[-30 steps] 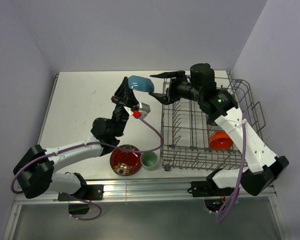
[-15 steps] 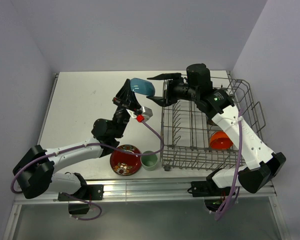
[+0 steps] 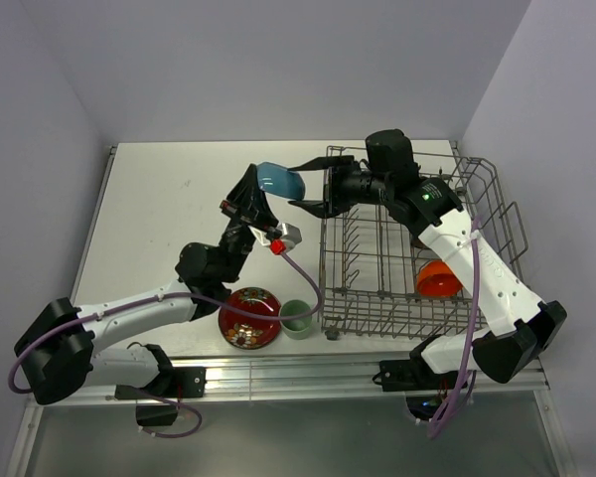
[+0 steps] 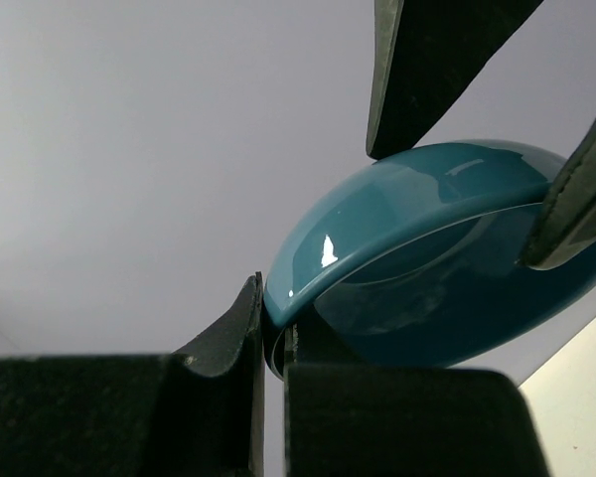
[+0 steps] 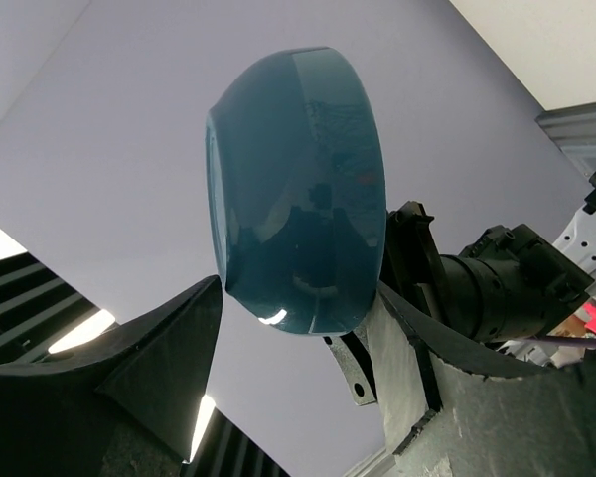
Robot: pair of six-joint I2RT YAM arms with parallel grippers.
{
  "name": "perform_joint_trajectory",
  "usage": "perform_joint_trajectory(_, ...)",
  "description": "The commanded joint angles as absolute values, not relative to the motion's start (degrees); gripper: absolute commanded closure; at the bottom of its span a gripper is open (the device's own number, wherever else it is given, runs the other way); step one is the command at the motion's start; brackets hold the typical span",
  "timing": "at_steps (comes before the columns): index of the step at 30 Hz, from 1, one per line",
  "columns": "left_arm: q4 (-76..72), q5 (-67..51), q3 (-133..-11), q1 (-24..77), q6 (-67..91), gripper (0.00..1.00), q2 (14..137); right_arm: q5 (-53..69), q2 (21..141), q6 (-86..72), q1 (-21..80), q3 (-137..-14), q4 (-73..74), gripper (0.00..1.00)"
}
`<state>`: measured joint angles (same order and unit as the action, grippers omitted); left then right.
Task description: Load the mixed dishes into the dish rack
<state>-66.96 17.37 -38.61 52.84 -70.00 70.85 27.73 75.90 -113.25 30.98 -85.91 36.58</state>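
The left arm (image 3: 129, 303) stretched out further, and its shoulder block (image 3: 50, 353) slid toward the near left corner. With this the left gripper (image 3: 262, 189) carried the blue bowl (image 3: 281, 182), pinched by the rim, a little toward the near side. The right gripper (image 3: 298, 186) came leftward to meet it. A second before, its fingers (image 3: 313, 207) were apart from the bowl; now one finger stood above the bowl and one below, so the bowl lay between them. I could not tell whether they already pressed on it.
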Motion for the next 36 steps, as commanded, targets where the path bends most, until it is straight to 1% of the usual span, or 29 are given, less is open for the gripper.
perform_joint_trajectory(1, -67.15, 14.15, -38.32, 54.05, -71.8, 1.0, 69.08, 26.54, 75.41, -113.73, 30.67, -87.8, 34.63, 0.34)
perform_joint_trajectory(14, -66.88, 14.06, -38.58, 54.49, -77.16, 1.0, 70.31, 26.54, 74.97, -114.87, 30.76, -87.36, 35.42, 0.34)
perform_joint_trajectory(16, -67.67, 14.33, -38.85, 54.58, -77.87, 1.0, 70.84, 26.37, 75.15, -114.87, 30.85, -87.89, 35.42, 0.36)
perform_joint_trajectory(17, -67.68, 14.41, -38.85, 54.67, -78.13, 1.0, 71.27, 26.28, 75.15, -115.13, 30.85, -87.89, 35.33, 0.39)
perform_joint_trajectory(18, -67.68, 14.59, -38.85, 54.67, -78.92, 1.0, 71.45, 26.11, 75.06, -115.4, 30.94, -87.72, 34.81, 0.47)
perform_joint_trajectory(20, -68.38, 14.68, -38.94, 55.02, -79.19, 1.0, 71.98, 25.75, 74.71, -116.19, 30.85, -87.19, 34.02, 0.56)
perform_joint_trajectory(21, -68.55, 14.85, -38.94, 55.11, -79.45, 1.0, 72.16, 25.4, 74.62, -116.45, 30.85, -86.93, 33.14, 0.66)
perform_joint_trajectory(23, -68.64, 14.94, -38.94, 55.2, -79.37, 1.0, 72.42, 25.31, 74.71, -116.63, 30.94, -87.01, 32.61, 0.77)
perform_joint_trajectory(24, -68.64, 15.03, -38.85, 55.2, -79.37, 1.0, 72.51, 25.49, 74.79, -116.63, 30.85, -87.1, 32.09, 0.88)
perform_joint_trajectory(26, -68.64, 15.38, -38.76, 55.28, -79.28, 1.0, 72.68, 25.49, 74.79, -116.81, 30.85, -86.84, 31.29, 1.0)
perform_joint_trajectory(33, -68.73, 16.0, -38.23, 55.28, -77.52, 0.99, 72.42, 24.96, 74.36, -116.9, 30.85, -86.13, 29.35, 1.0)
perform_joint_trajectory(35, -68.56, 16.26, -38.23, 55.28, -77.0, 0.95, 72.42, 24.7, 74.27, -116.63, 30.85, -86.13, 29.7, 1.0)
perform_joint_trajectory(36, -68.73, 16.17, -38.06, 55.28, -76.73, 0.85, 72.42, 24.52, 74.18, -116.46, 30.85, -86.39, 29.79, 1.0)
